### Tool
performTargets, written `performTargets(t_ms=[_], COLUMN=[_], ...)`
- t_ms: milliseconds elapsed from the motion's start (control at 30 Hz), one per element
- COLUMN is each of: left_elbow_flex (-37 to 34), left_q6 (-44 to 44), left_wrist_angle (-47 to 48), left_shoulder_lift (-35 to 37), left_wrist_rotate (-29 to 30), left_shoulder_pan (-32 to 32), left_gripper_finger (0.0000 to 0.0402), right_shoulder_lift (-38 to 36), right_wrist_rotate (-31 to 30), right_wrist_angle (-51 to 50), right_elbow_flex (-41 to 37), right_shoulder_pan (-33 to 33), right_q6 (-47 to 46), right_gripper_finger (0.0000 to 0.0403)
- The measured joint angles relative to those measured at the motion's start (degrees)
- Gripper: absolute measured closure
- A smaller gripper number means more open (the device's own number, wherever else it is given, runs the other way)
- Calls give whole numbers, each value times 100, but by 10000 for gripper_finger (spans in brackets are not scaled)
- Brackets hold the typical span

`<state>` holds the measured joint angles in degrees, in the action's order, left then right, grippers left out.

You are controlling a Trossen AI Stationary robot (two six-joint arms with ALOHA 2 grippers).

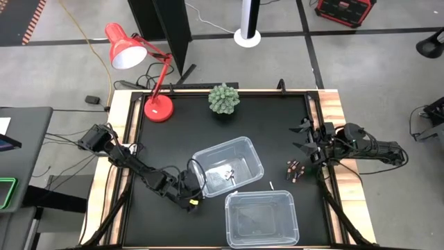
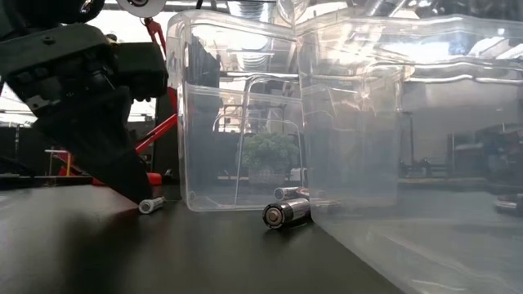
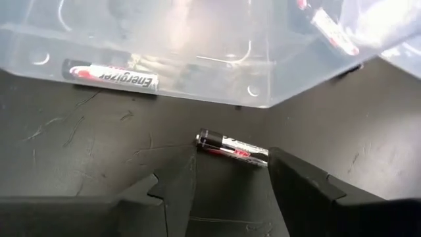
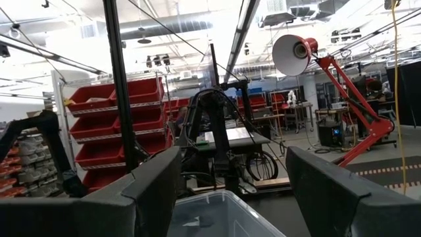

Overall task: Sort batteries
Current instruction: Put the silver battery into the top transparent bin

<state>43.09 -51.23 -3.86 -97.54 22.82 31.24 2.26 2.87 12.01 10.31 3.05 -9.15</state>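
Black matting covers the table (image 1: 277, 125), with a red desk lamp (image 1: 128, 48) and a small potted plant (image 1: 224, 98) along its far edge. Take the nearer-to-the-plant clear bin (image 1: 229, 165) as the landmark: it holds several silver batteries (image 1: 227, 173), and one labelled battery (image 3: 110, 76) shows through its wall in the left wrist view. A second clear bin (image 1: 261, 219) sits just beside it, toward the front edge of the table. The left gripper (image 1: 189, 201) is low at the landmark bin's front-left corner, fingers (image 3: 302, 191) spread, with a loose silver battery (image 3: 232, 147) lying on the mat between them, untouched (its dark cap points along the bin's wall). Well to the right of the bin lies a small cluster of dark batteries (image 1: 295, 169), and one more pale battery (image 1: 271, 185) rests between the cluster and the bin. The right gripper (image 1: 305, 139) waits beyond that cluster by the table's right edge, its fingers spread and holding nothing.
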Motion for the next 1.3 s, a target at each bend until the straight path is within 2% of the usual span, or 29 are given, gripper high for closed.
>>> performTargets(t_ms=[333,933,1300], left_elbow_flex=[4,15,19], left_q6=[-661,-1005,-1091], left_wrist_angle=[28,302,314], left_shoulder_lift=[-1,-2,-254], left_wrist_rotate=[99,123,166], left_shoulder_pan=[-128,-173,-121], left_gripper_finger=[189,188,188], right_shoulder_lift=[0,0,-2], right_wrist_rotate=[0,0,2], right_wrist_angle=[-2,-4,2], right_elbow_flex=[-1,0,-1], right_shoulder_pan=[0,0,0], right_q6=[17,17,15], right_gripper_finger=[111,111,111])
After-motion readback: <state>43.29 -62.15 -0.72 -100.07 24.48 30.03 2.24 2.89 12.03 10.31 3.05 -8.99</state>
